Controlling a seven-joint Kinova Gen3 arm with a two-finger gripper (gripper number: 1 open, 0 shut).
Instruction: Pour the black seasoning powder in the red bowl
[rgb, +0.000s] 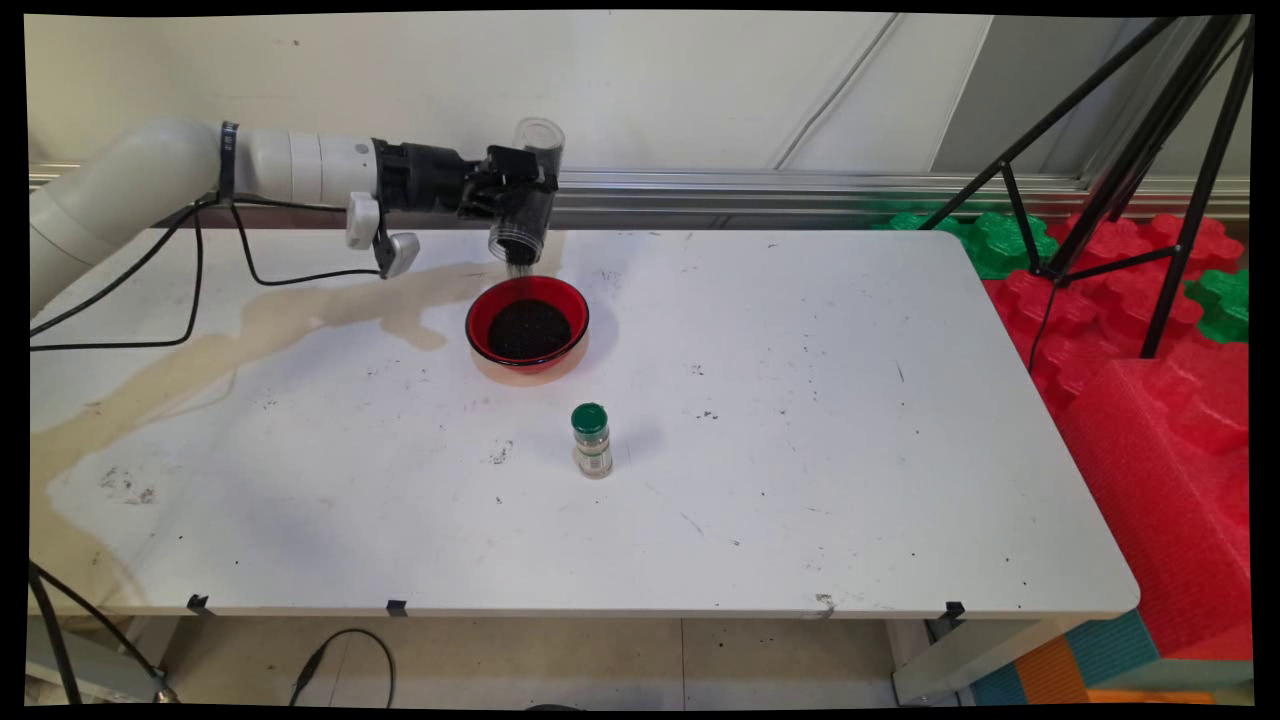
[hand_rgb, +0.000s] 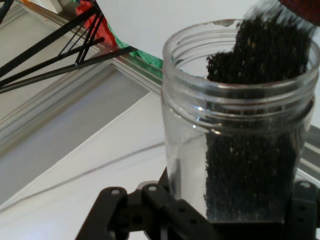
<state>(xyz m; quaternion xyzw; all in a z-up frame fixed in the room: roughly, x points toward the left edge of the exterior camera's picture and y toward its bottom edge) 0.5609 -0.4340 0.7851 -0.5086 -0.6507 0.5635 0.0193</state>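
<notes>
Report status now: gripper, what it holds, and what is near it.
Gripper shut on clear jar, tipped mouth-down. Dark grains falling into red bowl below. Green-capped spice bottle upright, nearer the table's front edge, apart from bowl.

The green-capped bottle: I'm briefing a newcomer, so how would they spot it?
On the white table, look near the middle, in front of the red bowl. The small bottle stands there upright and alone, the only thing with a green cap.
</notes>
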